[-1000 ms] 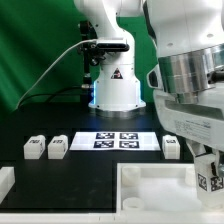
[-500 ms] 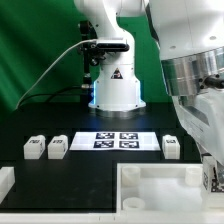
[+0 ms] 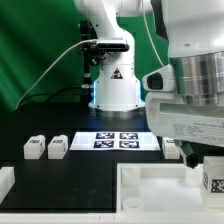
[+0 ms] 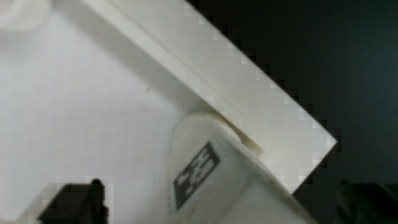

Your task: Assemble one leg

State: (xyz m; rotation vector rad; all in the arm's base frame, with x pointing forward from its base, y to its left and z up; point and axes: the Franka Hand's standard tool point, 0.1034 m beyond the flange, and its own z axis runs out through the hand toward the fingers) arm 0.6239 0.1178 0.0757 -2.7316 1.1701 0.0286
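Note:
My gripper (image 3: 211, 166) hangs at the exterior view's lower right, open by a leg (image 3: 213, 181), a small white block with its black-and-white tag facing the camera. The leg stands at the right corner of the large white tray-like part (image 3: 150, 172). In the wrist view the leg (image 4: 217, 160) sits just inside the tray's raised rim (image 4: 231, 80). One dark fingertip (image 4: 75, 203) shows on each side of it. Two more legs (image 3: 35, 148) (image 3: 58, 147) lie at the left. Another leg (image 3: 172, 147) is partly hidden behind my arm.
The marker board (image 3: 115, 140) lies on the black table in front of the robot base (image 3: 116, 90). A white part (image 3: 5, 181) pokes in at the lower left edge. A green backdrop stands behind.
The wrist has turned, and the gripper has let go of the leg. The legs on the table have not moved.

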